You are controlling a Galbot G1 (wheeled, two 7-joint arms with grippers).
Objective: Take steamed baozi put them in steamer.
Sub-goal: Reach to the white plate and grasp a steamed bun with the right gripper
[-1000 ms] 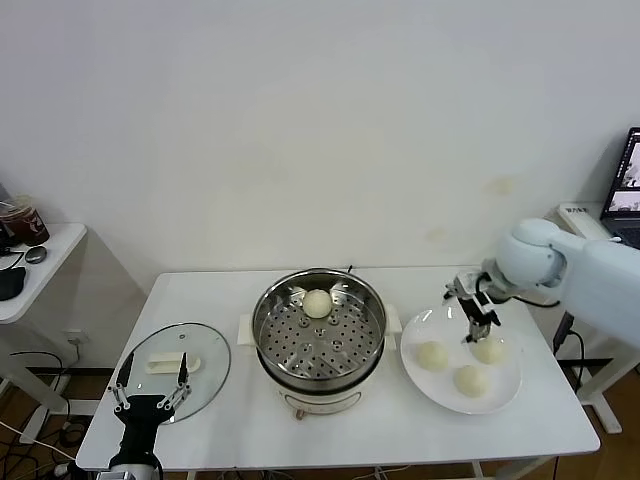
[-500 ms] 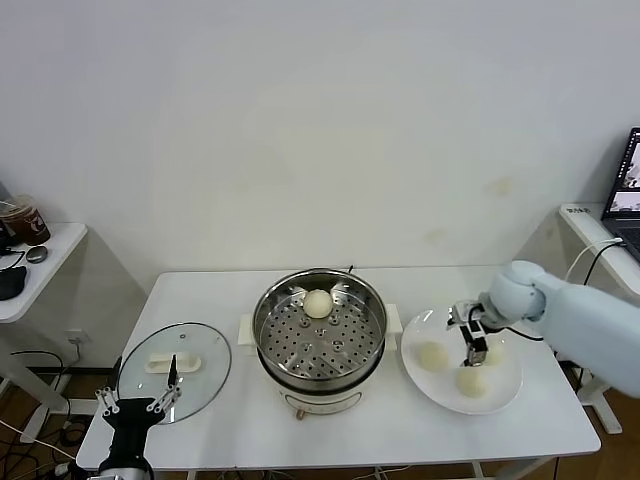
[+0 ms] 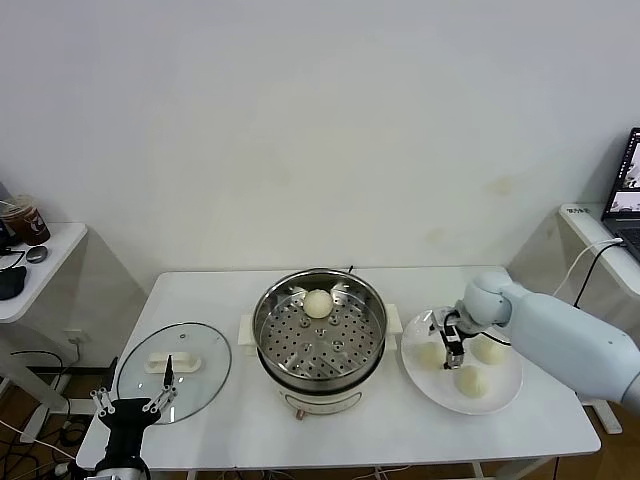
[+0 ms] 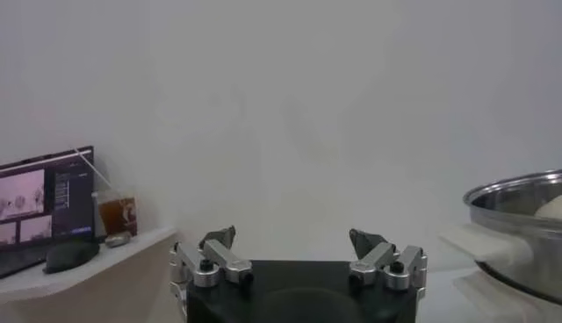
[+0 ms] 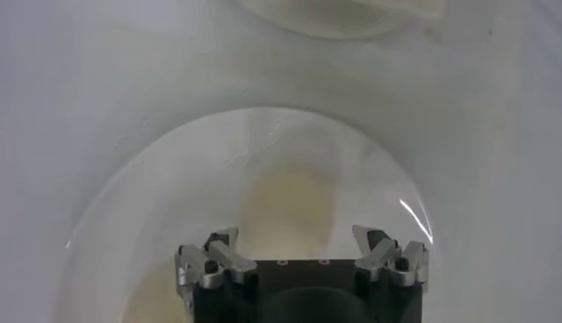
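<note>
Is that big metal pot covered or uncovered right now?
Uncovered. The steamer stands open with one baozi on its perforated tray; the glass lid lies flat on the table beside it.

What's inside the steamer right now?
One baozi sits on the perforated tray at the far side of the steamer. The rest of the tray shows bare; anything beneath it is hidden. Three more buns remain on the plate.

- The right claw [image 3: 452, 345] is brought down and toward the steamer [image 3: 318, 330], from beside the far right bun to just beside the left baozi [image 3: 431, 355] on the plate [image 3: 500, 385].
- The left claw [image 3: 133, 402] is held above the desk's near edge.
</note>
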